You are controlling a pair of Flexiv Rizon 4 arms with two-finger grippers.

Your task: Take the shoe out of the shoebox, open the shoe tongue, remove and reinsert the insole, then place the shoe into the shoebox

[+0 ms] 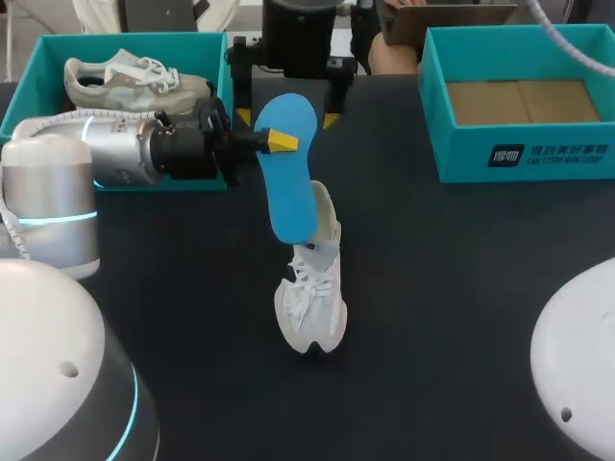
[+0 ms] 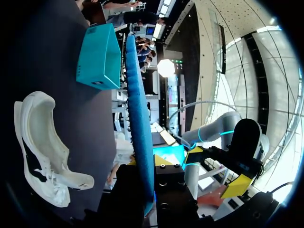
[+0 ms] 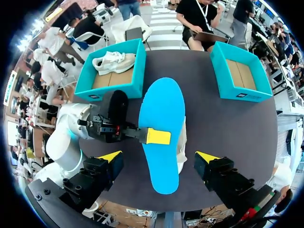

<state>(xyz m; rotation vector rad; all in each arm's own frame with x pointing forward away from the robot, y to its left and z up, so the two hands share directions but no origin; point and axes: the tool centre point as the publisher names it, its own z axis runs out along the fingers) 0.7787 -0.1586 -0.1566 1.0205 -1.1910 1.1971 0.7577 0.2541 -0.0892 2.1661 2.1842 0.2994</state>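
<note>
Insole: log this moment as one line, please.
phase: insole handling | left gripper: shut on blue insole, held over white shoe | right gripper: open, empty

Insole (image 1: 288,173) stands tilted over the shoe (image 1: 312,288), covering its opening. Left arm (image 1: 125,149) crosses the left box's (image 1: 135,38) near wall. Right gripper (image 1: 288,118) hangs between the boxes. Table (image 1: 442,288) between shoe and right box (image 1: 461,154) is open.

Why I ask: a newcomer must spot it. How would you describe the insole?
On the dark table, find the white lace-up sneaker in the middle. Over it, the left claw grips a flat, foot-shaped bright-blue insole, the only thing held in the air.
</note>
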